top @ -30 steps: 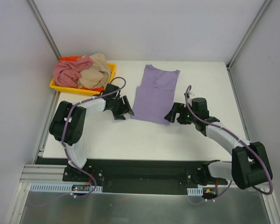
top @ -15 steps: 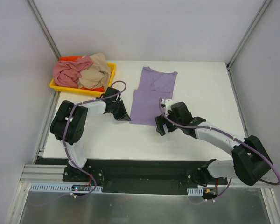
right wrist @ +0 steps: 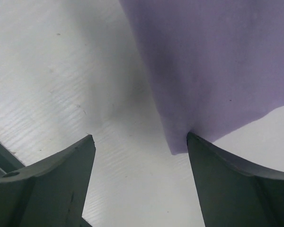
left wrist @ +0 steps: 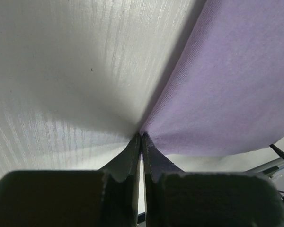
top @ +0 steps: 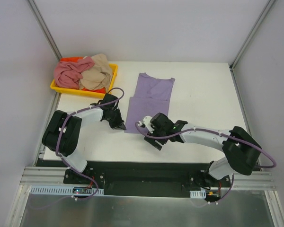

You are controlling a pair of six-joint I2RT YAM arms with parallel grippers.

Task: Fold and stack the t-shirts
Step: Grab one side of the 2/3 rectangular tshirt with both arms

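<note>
Between the clenched fingers (left wrist: 154,163) of the left gripper (left wrist: 141,142), one near corner of the lavender t-shirt (left wrist: 227,94) is pinched tight, the cloth fanning up and away from the closed tips. The right gripper (right wrist: 139,137) has its fingers (right wrist: 61,175) spread wide and grasps nothing: the shirt's other near corner lies flat on the table (top: 203,94), its edge just touching the inner face of one finger while the other finger stands over bare surface. Seen from above, the shirt lies lengthwise with its collar far from the arms and its hem toward them, and it looks already narrowed, with no sleeves sticking out. Working the two hem corners this way probably prepares for lifting the hem and carrying it toward the collar, so the right gripper would first need to slide under its corner and close. As for room, a broad stretch of bare table lies to the right of the shirt, and a band of it runs between the collar and the far edge. The table's near edge is just behind both grippers. At the far left corner the yellow tray (top: 57,87) holds the dusty pink t-shirt (top: 68,73) and the beige t-shirt (top: 98,71), both bunched up, well apart from the lavender one yet near the left arm.
</note>
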